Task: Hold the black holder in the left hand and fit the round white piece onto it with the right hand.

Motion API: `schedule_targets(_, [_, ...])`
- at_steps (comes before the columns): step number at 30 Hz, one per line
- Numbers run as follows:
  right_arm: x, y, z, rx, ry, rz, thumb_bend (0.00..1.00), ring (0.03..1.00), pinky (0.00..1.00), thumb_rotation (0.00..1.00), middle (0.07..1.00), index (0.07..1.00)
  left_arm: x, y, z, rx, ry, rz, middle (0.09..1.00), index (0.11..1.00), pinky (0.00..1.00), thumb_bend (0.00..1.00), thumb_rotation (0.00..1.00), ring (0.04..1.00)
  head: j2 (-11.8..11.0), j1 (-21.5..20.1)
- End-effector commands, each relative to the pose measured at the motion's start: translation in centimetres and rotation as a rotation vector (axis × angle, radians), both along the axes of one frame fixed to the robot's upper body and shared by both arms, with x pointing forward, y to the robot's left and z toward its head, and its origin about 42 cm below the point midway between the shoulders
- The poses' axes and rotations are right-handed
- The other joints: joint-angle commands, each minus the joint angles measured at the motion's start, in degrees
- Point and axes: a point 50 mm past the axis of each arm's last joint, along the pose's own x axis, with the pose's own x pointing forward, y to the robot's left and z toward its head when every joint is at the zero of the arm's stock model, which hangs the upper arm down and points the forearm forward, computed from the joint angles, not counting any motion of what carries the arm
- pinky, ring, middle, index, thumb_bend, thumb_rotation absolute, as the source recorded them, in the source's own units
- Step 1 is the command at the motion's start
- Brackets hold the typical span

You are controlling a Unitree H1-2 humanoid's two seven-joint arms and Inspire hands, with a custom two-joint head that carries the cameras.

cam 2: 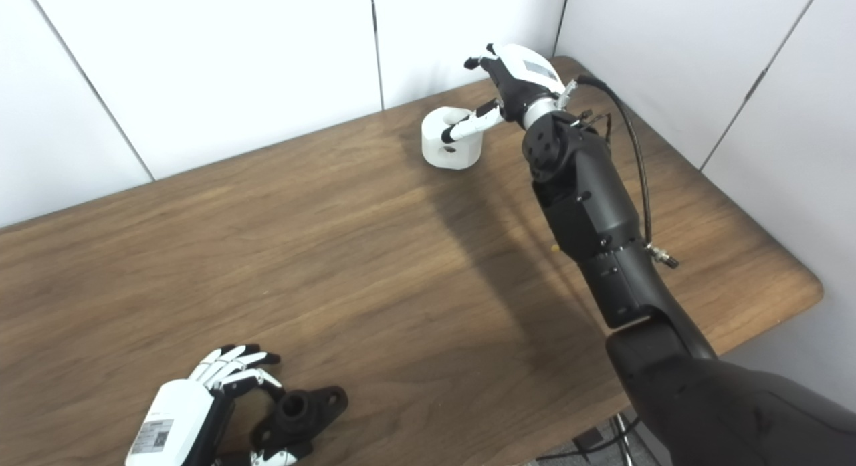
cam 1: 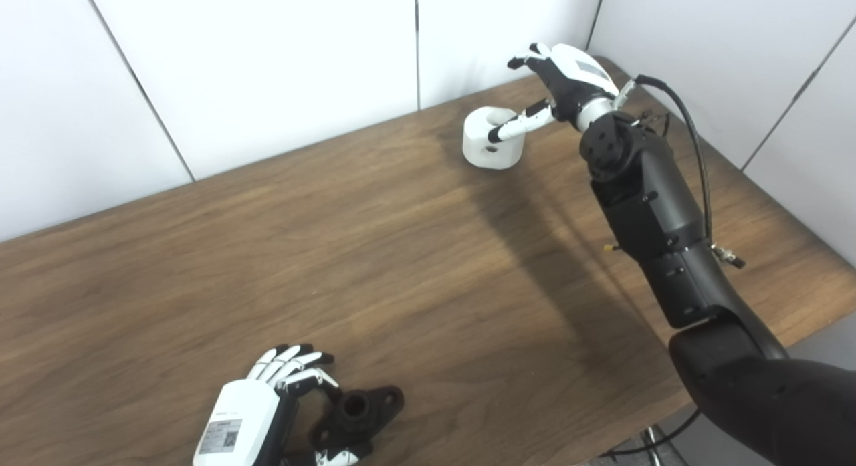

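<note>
A: What holds everything?
B: A wooden table (cam 1: 414,265), dark brown with visible grain, set against white wall panels (cam 1: 267,65).
A: What lies on it?
B: A round white piece (cam 1: 491,145) near the far edge, and a black holder (cam 1: 358,412) at the near edge, well apart from it.

A round white piece (cam 1: 493,140) and a matte black holder (cam 1: 358,412) are showing against the brown wood-grain table (cam 1: 414,265), white wall panels (cam 1: 267,71) behind
</note>
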Motion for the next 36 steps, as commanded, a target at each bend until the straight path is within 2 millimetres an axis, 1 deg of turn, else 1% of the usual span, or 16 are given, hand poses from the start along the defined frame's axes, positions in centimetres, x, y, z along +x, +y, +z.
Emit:
schedule_targets(1, [0.9, -1.0, 3.4, -0.021, -0.071, -0.024, 0.86, 1.0, 0.87, 0.32, 0.988, 0.844, -0.9, 1.5, -1.4, 0.098, 0.07, 0.035, 0.769, 0.486, 0.9, 0.52, 0.05, 0.849, 0.04, 0.03])
schedule_targets(7, [1.2, -1.3, 3.2, -0.02, -0.026, -0.021, 0.88, 1.0, 0.89, 0.33, 0.968, 0.823, -0.9, 1.4, -1.1, 0.094, 0.06, 0.034, 0.768, 0.486, 0.9, 0.52, 0.05, 0.849, 0.09, 0.15])
schedule_targets(11, [1.3, -1.2, 2.8, -0.024, 0.015, -0.013, 0.88, 1.0, 0.9, 0.35, 0.959, 0.825, -0.9, 1.3, -0.9, 0.084, 0.055, 0.037, 0.769, 0.486, 0.9, 0.52, 0.05, 0.847, 0.08, 0.3])
schedule_targets(15, [1.4, -1.0, 2.5, -0.01, 0.038, -0.009, 0.88, 1.0, 0.93, 0.34, 0.952, 0.833, -1.0, 1.3, -0.7, 0.083, 0.062, 0.04, 0.775, 0.486, 0.9, 0.52, 0.05, 0.853, 0.07, 0.36])
schedule_targets(23, [1.8, 0.2, 1.6, -0.001, 0.06, 0.0, 0.86, 1.0, 0.93, 0.31, 0.96, 0.842, -1.1, 1.1, -0.5, 0.079, 0.061, 0.045, 0.776, 0.487, 0.9, 0.52, 0.05, 0.853, -0.01, 0.62])
schedule_targets(36, [2.7, 1.3, 0.3, -0.022, 0.108, 0.017, 0.85, 1.0, 0.92, 0.34, 0.964, 0.83, -1.3, 0.9, -0.5, 0.081, 0.06, 0.047, 0.768, 0.487, 0.9, 0.52, 0.05, 0.853, 0.06, 1.14])
